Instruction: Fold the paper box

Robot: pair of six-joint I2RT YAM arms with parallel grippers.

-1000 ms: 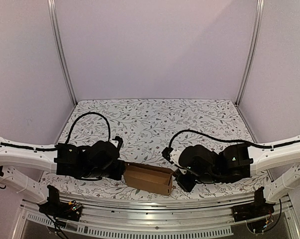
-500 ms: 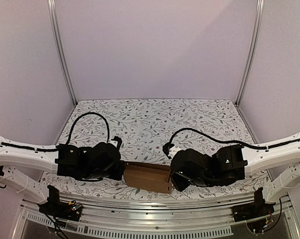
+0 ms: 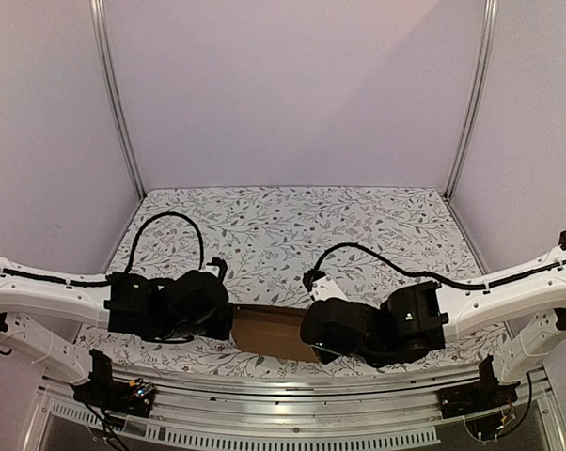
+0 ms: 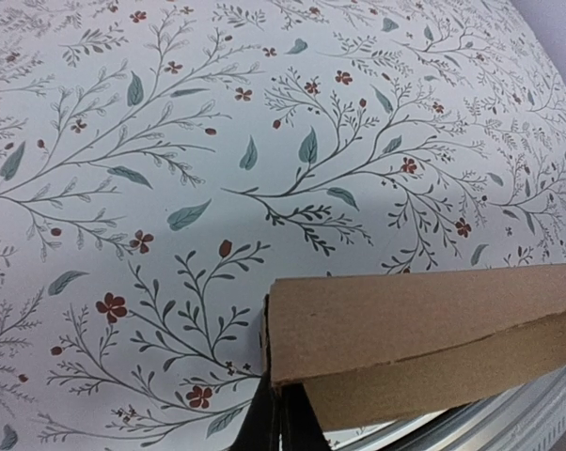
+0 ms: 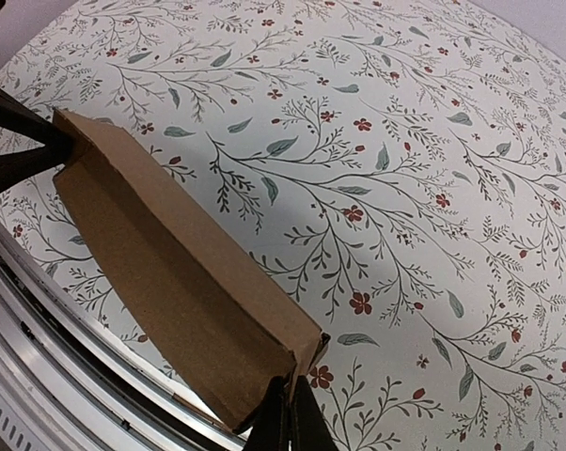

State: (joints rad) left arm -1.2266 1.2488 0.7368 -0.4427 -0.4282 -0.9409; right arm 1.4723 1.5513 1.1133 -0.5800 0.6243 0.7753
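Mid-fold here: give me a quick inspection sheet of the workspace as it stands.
Surface: floral-print table cover, lying flat.
Job's things: paper box, a brown oblong carton near the front edge, between the two arms.
Clutter: nothing seen.
Grippers: left gripper shut, tips at one end of the box; right gripper shut, tips at the other end; whether either pinches cardboard cannot be told.
Cables: left cable and right cable, black, arching above the wrists, off the box.
Surroundings: plain walls, metal posts, metal rail along the front.
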